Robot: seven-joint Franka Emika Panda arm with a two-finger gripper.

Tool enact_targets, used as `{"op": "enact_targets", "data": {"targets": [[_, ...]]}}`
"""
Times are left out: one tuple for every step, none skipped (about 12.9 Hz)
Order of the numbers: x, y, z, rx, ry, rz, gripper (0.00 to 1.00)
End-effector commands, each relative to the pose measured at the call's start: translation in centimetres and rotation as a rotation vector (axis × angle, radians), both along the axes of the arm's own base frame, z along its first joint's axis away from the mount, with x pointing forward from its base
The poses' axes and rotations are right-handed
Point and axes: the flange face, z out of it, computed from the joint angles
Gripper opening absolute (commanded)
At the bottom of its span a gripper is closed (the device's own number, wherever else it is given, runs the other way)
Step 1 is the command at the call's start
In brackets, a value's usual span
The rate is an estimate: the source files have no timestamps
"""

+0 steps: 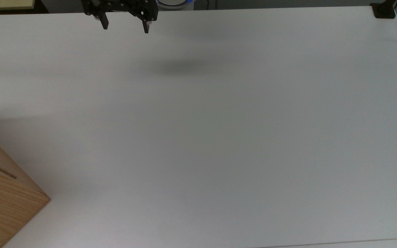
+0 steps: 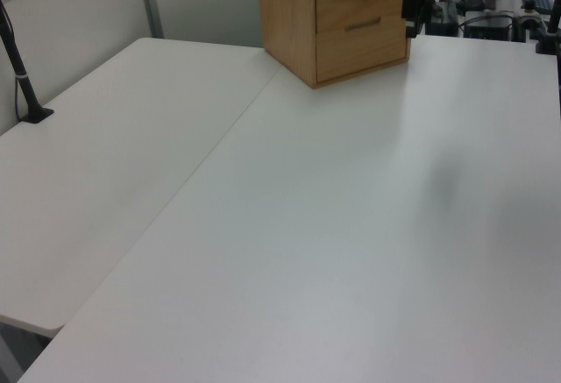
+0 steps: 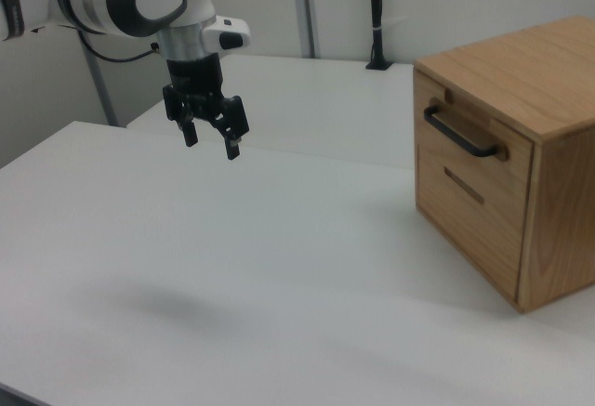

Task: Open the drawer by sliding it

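While our gripper (image 3: 211, 143) hangs spread, w/ drawer (image 3: 469, 141) at 3 o'clock, we risk missing the handle (image 3: 459, 136).

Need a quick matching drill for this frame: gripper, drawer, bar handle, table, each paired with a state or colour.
Things:
1. gripper
2. drawer
3. bar handle
4. table

States or colours:
A. white, bare top
B. dark metal, on the front panel
C. fully closed
D. open, hanging in the air above the table

Pairs: 1-D, 2-C, 3-B, 4-A
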Motion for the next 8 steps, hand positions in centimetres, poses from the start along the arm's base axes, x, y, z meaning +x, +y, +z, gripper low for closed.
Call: {"op": "enact_targets", "data": {"targets": [[-0.68, 0.34, 0.29, 0.018, 0.021, -0.005, 1.00], [-0.68, 0.34, 0.29, 0.018, 0.021, -0.013, 1.00], [-0.68, 0.34, 0.29, 0.018, 0.021, -0.027, 1.00], [-0.64, 0.33, 0.21, 0.018, 0.023, -0.038, 1.00], [-0.63, 0.39, 0.21, 0.014, 0.023, -0.037, 1.00], [-0.63, 0.33, 0.15, 0.009, 0.023, -0.028, 1.00], [-0.49, 0.36, -0.03, 0.006, 0.025, -0.026, 1.00], [-0.34, 0.15, -0.31, 0.005, 0.030, -0.027, 1.00]]}}
